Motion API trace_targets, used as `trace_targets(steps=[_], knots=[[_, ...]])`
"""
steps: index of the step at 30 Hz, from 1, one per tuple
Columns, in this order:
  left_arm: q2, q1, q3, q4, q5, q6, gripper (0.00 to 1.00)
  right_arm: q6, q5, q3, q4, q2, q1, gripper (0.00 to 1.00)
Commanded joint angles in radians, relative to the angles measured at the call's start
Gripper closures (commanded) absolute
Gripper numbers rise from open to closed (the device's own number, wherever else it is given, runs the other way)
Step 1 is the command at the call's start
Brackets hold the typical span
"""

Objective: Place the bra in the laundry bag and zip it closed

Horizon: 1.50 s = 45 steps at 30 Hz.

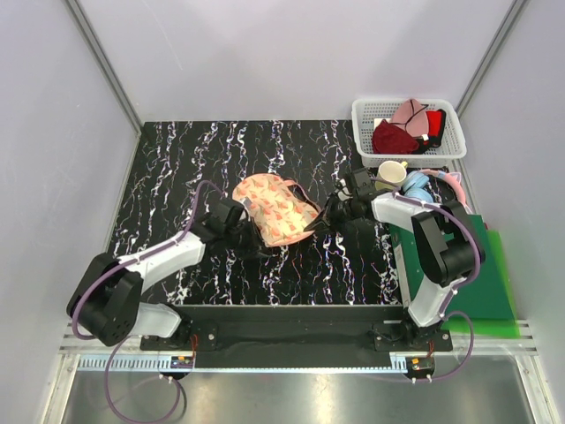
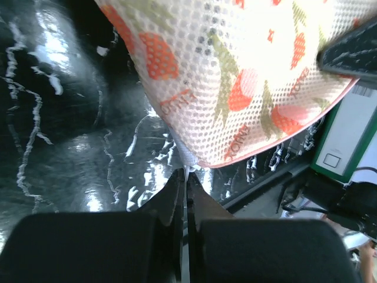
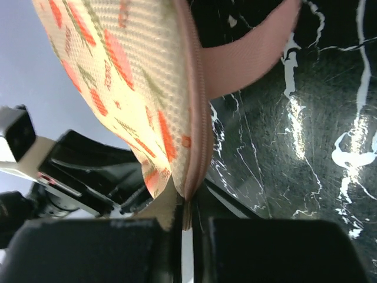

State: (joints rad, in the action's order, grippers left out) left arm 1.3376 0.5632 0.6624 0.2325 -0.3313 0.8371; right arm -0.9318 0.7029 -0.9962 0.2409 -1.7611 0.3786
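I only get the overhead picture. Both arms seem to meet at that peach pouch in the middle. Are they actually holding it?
Observer: Yes. The left wrist camera shows the left gripper shut on a small white tab at the rim of the laundry bag.
Operator: And the other arm?
Observer: On its own camera, the right gripper is shut on the bag's pink zip edge.
Operator: Is the zip done up?
Observer: Along the stretch the right wrist camera shows, the zip runs shut. The rest is outside that view.
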Motion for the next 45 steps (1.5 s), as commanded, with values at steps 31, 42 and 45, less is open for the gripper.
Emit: trace_targets(steps=[31, 42, 45], knots=[[-1.001, 0.647, -0.457, -0.303, 0.445, -0.109, 0.31, 0.012, -0.706, 0.565, 0.225, 1.373, 0.338, 0.0], [-1.367, 0.647, -0.67, -0.485, 0.212, 0.043, 0.28, -0.179, -0.534, 0.74, 0.259, 1.754, 0.338, 0.0], [-1.394, 0.647, -0.689, -0.614, 0.239, 0.085, 0.23, -0.168, -0.45, 0.688, 0.122, 1.729, 0.336, 0.0]])
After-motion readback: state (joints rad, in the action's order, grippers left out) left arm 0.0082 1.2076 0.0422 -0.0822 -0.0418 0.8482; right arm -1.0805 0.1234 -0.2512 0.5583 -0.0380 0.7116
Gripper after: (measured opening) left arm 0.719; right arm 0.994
